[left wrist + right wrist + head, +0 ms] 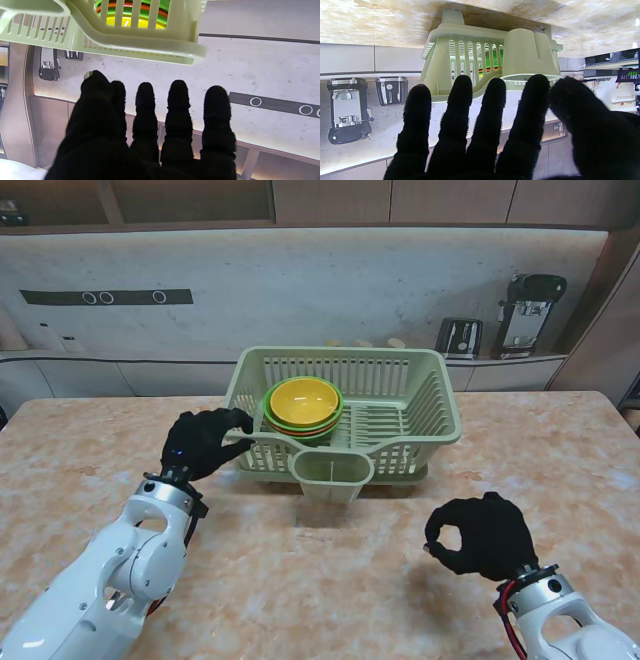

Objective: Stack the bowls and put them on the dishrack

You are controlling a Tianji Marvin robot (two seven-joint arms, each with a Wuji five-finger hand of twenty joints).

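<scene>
Final step, judged near complete: stacked bowls (304, 407) sitting inside dishrack (420, 395). Left hand (203, 442) hovering beside rack's near-left corner, fingers spread, grasping nothing. Right hand (480, 536) loosely curled, empty, well apart. Next: clearing both hands from rack.

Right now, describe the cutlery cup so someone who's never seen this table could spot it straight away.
Find the pale green dishrack in the middle of the marble table. On the rack's side nearest me hangs the cutlery cup, right of the left hand. It is the only small, solid-walled tub outside the rack; the bowls sit stacked inside.
</scene>
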